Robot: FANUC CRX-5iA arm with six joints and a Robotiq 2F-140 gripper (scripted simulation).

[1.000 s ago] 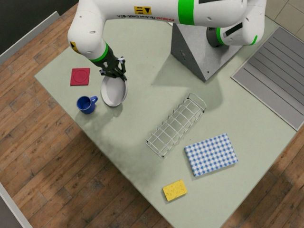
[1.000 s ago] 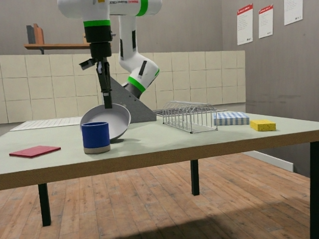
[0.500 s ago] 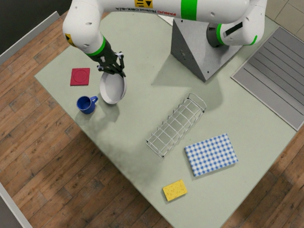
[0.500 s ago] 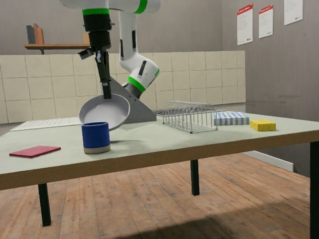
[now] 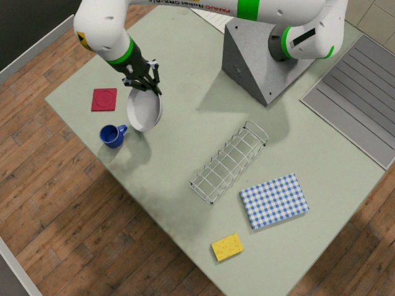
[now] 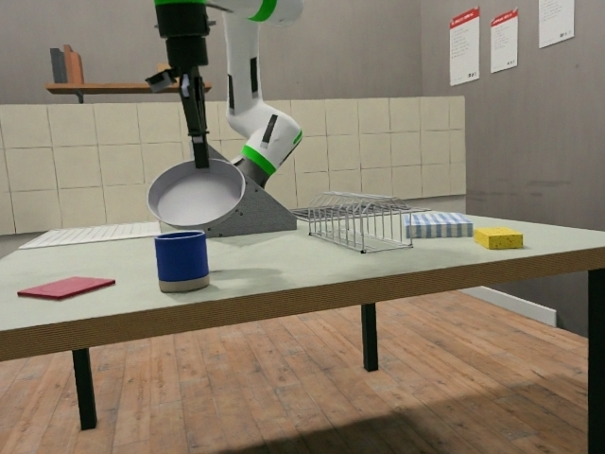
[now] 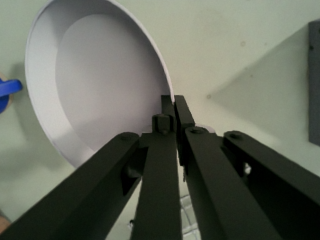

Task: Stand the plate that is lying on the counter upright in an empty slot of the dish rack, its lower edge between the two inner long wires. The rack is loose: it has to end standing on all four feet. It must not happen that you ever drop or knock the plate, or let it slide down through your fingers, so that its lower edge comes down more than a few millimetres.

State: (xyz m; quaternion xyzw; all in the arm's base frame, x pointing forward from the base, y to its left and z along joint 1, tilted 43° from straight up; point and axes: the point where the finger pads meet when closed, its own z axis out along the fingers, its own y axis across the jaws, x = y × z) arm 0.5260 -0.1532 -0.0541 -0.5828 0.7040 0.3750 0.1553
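The light grey plate point(image 5: 144, 110) point(image 6: 195, 195) point(image 7: 102, 75) hangs tilted above the counter point(image 5: 178, 134), its hollow side facing the exterior camera. My gripper point(image 5: 158, 92) point(image 6: 200, 164) point(image 7: 172, 110) is shut on its rim, one finger inside and one outside. In the exterior view the plate's lower edge shows above and behind the blue mug, clear of the counter. The wire dish rack point(image 5: 224, 163) point(image 6: 362, 250) stands on the counter to the right of the plate, and its slots hold nothing. A small part of it shows at the bottom of the wrist view.
The blue mug point(image 5: 111, 135) point(image 6: 181, 258) stands close beside the plate, handle toward it. A red coaster point(image 5: 103, 99) point(image 6: 66, 287) lies near the corner. A checked cloth point(image 5: 274, 200) point(image 6: 438, 225) and yellow sponge point(image 5: 227, 246) point(image 6: 498, 238) lie beyond the rack. The grey robot base point(image 5: 245, 60) is behind.
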